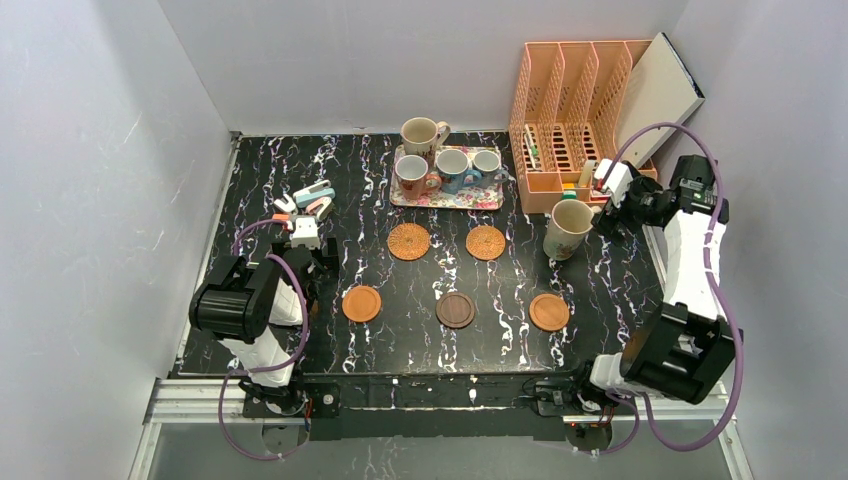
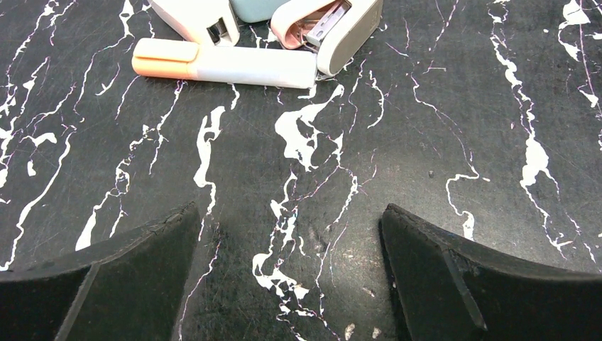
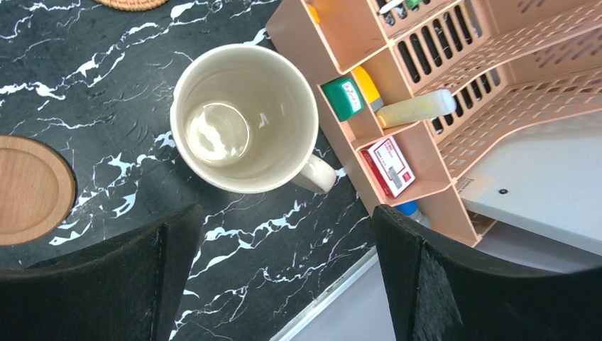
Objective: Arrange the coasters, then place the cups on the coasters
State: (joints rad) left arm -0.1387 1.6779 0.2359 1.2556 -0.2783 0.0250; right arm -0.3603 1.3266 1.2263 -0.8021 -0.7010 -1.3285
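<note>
Coasters (image 1: 455,309) lie spread on the counter (image 1: 420,345), two woven behind and three smooth in front, well apart, likely so each can take one mug. Four cups (image 1: 452,170) stand on the floral tray (image 1: 447,203). A cream mug (image 1: 568,228) stands on bare counter just beside the right claw (image 1: 607,192), on no coaster yet.

From the left wrist, the left claw (image 2: 291,241) has its fingers apart over bare counter, holding nothing. A highlighter (image 2: 223,65) and a stapler (image 2: 334,28) lie beyond.

From the right wrist, the right claw (image 3: 284,241) gapes wide and empty above the upright cream mug (image 3: 245,117), whose handle points toward the peach organiser (image 3: 294,32). A smooth coaster (image 3: 28,188) lies near. Labels on the organiser's small boxes are too small to read.
</note>
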